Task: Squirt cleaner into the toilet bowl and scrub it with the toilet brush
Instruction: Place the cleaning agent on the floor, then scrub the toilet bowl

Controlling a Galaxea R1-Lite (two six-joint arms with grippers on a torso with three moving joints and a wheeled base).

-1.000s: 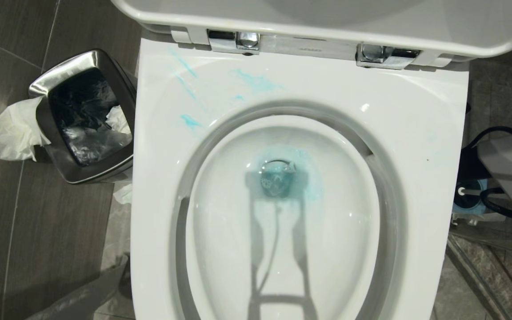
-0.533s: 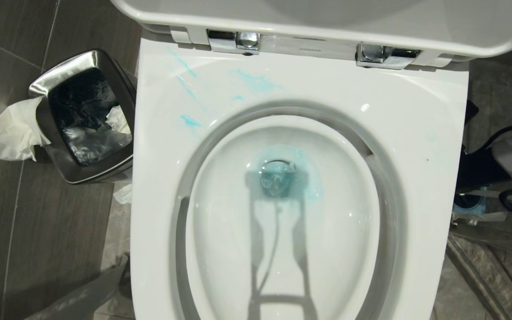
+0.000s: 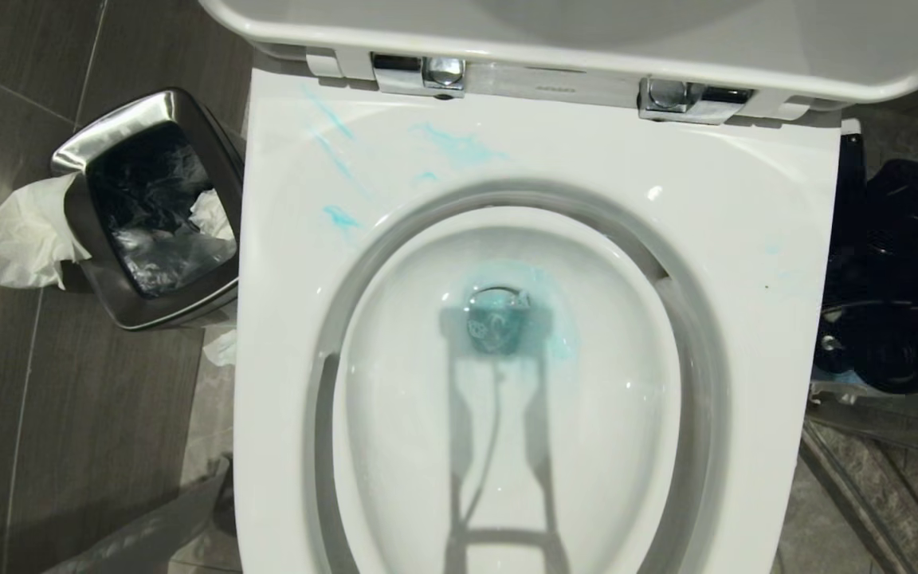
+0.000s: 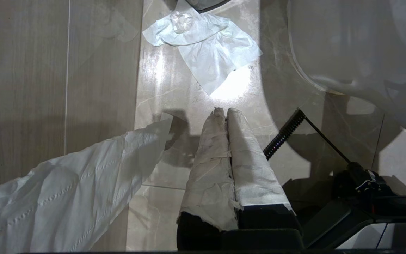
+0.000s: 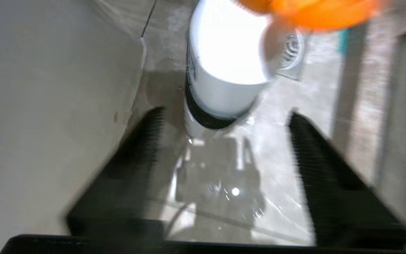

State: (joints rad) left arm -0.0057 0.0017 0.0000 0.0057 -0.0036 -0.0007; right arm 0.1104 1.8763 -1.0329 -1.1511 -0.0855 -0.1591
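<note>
Already the cleaner [image 3: 459, 147] streaks the toilet bowl [image 3: 746, 207] rim at upper left and tints the drain water, so scrubbing seems next. At right, the right pincer [image 5: 224, 141] is spread, empty, near a white bottle [image 5: 224, 70]. Left pincer [image 4: 226, 113] stays clenched, idle above the floor.
</note>
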